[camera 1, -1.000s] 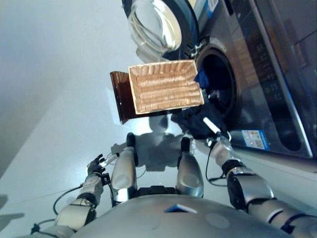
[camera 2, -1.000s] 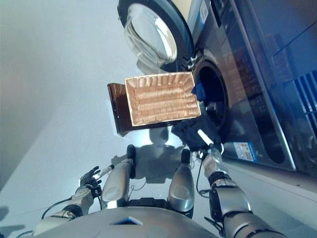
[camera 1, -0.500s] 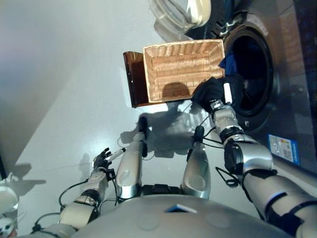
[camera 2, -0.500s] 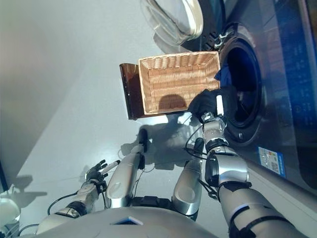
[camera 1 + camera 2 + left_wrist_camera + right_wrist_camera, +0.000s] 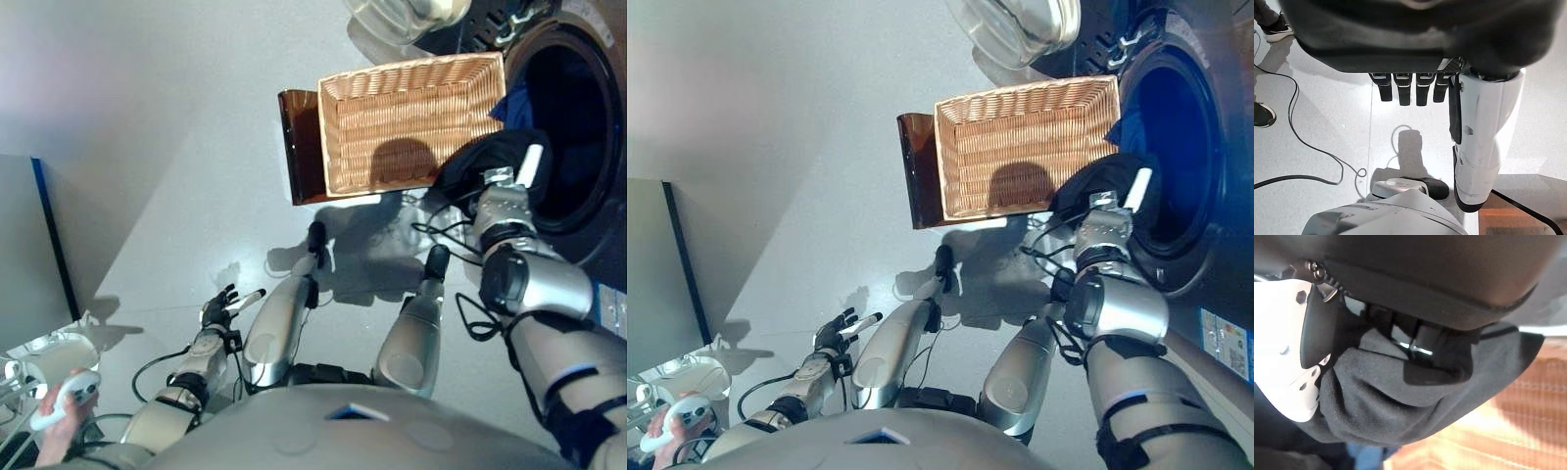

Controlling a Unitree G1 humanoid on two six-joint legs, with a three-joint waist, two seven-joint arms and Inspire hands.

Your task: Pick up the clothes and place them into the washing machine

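Note:
My right hand is shut on a black garment, held up between the wicker basket and the washing machine's round opening. In the right wrist view the black cloth is bunched under the curled fingers and white-covered thumb. A bit of blue cloth shows at the drum's rim by the basket's corner. The basket's woven bottom is bare. My left hand hangs low at the left over the floor, fingers straight and holding nothing, as the left wrist view confirms.
The basket rests on a dark brown stand. The machine's glass door swings open above the basket. A person's hand with a white controller is at the lower left beside a grey panel; shoes show on the floor.
The camera has swung, shifting the whole scene. My right hand has moved sideways with the black garment, still by the drum opening. The left hand stays low.

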